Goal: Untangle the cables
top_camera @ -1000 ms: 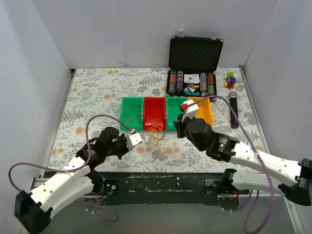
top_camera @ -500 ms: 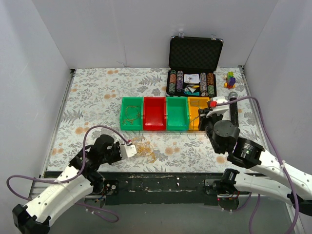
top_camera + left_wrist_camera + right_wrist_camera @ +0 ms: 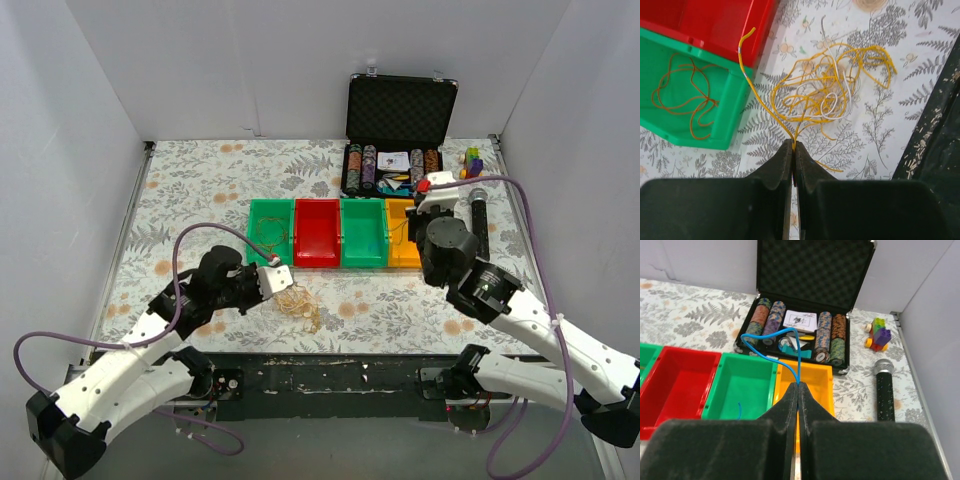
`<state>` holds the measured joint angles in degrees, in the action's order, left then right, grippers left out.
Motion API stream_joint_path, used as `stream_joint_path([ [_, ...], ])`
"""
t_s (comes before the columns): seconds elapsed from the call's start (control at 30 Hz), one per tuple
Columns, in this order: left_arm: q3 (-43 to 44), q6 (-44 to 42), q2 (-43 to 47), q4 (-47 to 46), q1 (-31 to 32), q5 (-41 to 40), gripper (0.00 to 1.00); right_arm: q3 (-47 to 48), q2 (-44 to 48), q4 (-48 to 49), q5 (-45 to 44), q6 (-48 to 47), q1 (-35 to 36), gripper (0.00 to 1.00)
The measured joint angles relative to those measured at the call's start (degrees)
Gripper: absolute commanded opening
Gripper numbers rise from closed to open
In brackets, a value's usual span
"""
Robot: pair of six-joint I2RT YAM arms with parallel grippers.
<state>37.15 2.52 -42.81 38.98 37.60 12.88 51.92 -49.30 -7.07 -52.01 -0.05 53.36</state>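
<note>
The cables [image 3: 298,303] are a small tangle of thin yellow, orange and white strands on the patterned table in front of the red bin [image 3: 317,232], and fill the middle of the left wrist view [image 3: 825,95]. My left gripper [image 3: 275,279] is shut on a yellow strand [image 3: 757,95] at the tangle's near-left edge; the pinch shows in the left wrist view [image 3: 793,145]. My right gripper [image 3: 420,208] hovers over the orange bin [image 3: 403,247]. It is shut [image 3: 798,385] on a thin blue cable [image 3: 797,365] that loops up from its tips.
Four bins stand in a row: green [image 3: 270,215] holding an orange-brown strand [image 3: 685,100], red, green [image 3: 745,385] holding a short blue piece [image 3: 738,410], orange [image 3: 815,380]. An open chip case [image 3: 395,170], a microphone [image 3: 479,225] and a toy [image 3: 472,162] lie far right. The table's dark front edge [image 3: 935,135] is close.
My right gripper rose and swung right and away to the orange bin, carrying the blue cable. My left gripper rose a little, and the tangle now lies a little further left and nearer.
</note>
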Motion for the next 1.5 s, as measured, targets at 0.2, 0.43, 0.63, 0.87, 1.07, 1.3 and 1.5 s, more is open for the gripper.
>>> stream_joint_path([
  [0.2,1.9,1.6,-0.6,-1.6,0.0,3.3,0.0,4.8,-4.5,3.7,1.4,-3.7,-5.6,0.01],
  [0.43,4.5,2.1,-1.6,-1.5,0.0,5.6,0.0,5.9,-7.1,5.8,5.4,-4.7,-14.0,0.01],
  [0.63,4.8,2.4,-1.2,-1.3,0.0,6.4,0.0,5.8,-9.4,6.0,9.5,-3.8,-18.9,0.01],
  [0.87,4.8,2.8,-0.3,-1.0,0.0,6.8,0.0,5.4,-11.5,7.4,12.5,-2.9,-21.6,0.01],
  [1.07,4.8,2.8,-0.1,-0.6,0.0,7.2,0.0,4.6,-13.3,9.9,13.3,-2.7,-23.1,0.01],
  [1.3,4.8,2.8,0.0,-0.4,0.0,7.5,0.0,1.5,-17.6,11.0,14.1,-1.6,-25.7,0.01],
  [1.5,4.8,2.8,0.3,-0.4,0.0,7.6,0.0,-3.1,-17.9,10.4,14.3,1.0,-27.2,0.01],
])
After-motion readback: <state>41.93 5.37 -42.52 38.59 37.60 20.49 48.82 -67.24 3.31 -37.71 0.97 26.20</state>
